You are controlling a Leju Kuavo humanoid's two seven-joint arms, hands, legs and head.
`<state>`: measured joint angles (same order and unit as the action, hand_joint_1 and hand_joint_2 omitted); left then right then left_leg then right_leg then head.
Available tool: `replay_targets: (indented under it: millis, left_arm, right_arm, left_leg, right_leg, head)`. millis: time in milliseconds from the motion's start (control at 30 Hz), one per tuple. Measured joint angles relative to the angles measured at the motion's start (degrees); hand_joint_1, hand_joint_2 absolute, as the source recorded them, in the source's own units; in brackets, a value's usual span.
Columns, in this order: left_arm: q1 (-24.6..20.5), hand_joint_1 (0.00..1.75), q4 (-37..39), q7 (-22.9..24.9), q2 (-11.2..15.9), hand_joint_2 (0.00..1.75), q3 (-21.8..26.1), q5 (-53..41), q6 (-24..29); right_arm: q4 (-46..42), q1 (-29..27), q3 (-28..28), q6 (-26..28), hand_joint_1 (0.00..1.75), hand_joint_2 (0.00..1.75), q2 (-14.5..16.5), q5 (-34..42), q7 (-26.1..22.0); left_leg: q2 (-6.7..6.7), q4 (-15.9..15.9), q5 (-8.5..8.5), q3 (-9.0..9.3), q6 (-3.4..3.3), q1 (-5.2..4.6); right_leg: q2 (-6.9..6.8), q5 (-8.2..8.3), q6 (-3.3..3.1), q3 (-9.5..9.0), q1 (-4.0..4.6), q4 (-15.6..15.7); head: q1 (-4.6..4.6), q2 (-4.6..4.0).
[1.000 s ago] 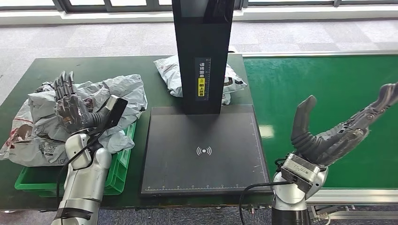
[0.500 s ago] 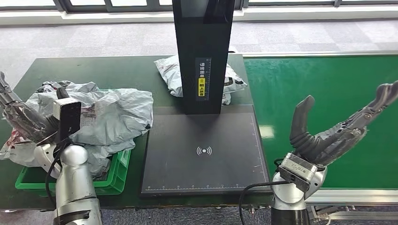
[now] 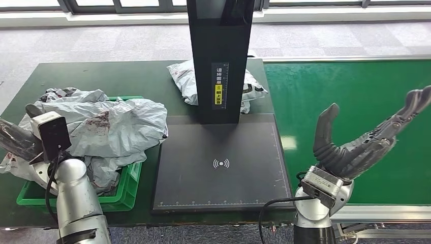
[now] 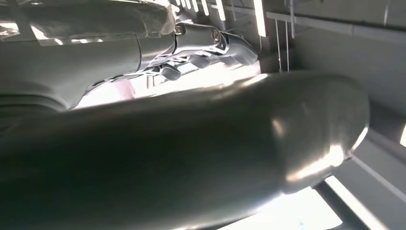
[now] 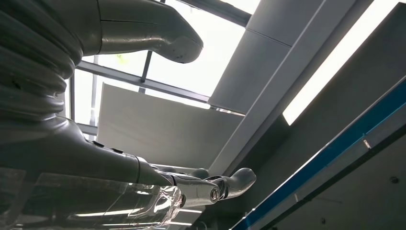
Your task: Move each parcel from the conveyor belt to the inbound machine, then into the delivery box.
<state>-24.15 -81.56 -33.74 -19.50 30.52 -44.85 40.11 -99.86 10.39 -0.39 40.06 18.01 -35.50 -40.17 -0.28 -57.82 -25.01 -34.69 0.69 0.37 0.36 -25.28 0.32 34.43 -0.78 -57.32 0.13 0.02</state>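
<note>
Grey parcels with dark print are heaped in a bright green delivery box; the conveyor belt is coloured green, the inbound machine black.

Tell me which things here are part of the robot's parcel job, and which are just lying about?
Part of the job:
- conveyor belt
- scanning machine
- green box
- grey parcels piled in the box
- right hand, open above the belt
- left hand

Just lying about:
- table
- carpet floor

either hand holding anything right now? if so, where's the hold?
Nothing is held. The right hand is open above the conveyor belt, fingers spread. The left hand is beside the parcels in the delivery box, gripping none.
</note>
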Motion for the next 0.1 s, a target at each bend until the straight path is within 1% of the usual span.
replay_targets:
  millis: [33,67,100]
  left_arm:
    - [0.1,0.0,-0.4,-1.3,-0.1,0.0,0.0,2.4,0.0]
    - [0.3,0.0,-1.0,-2.4,-0.2,0.44,-0.1,4.7,0.0]
    - [0.4,0.0,-1.4,-3.0,-0.2,0.58,-0.2,6.0,0.0]
  right_arm:
    - [0.0,0.0,0.0,0.0,0.0,1.75,0.0,0.1,0.0]
    - [0.1,0.0,0.0,0.0,0.0,1.75,0.0,0.2,0.0]
    - [0.2,0.0,0.0,0.0,0.0,1.75,0.0,0.2,0.0]
  left_leg:
    - [0.0,0.0,0.0,0.0,0.0,0.0]
    - [0.01,0.0,0.0,0.0,0.0,0.0]
    - [0.01,0.0,0.0,0.01,0.0,0.0]
  right_leg:
    - [0.0,0.0,0.0,0.0,0.0,0.0]
    - [0.01,0.0,0.0,0.01,0.0,0.0]
    - [0.01,0.0,0.0,0.01,0.0,0.0]
  head:
    - [-0.01,0.0]
    - [0.0,0.0]
    - [0.0,0.0]
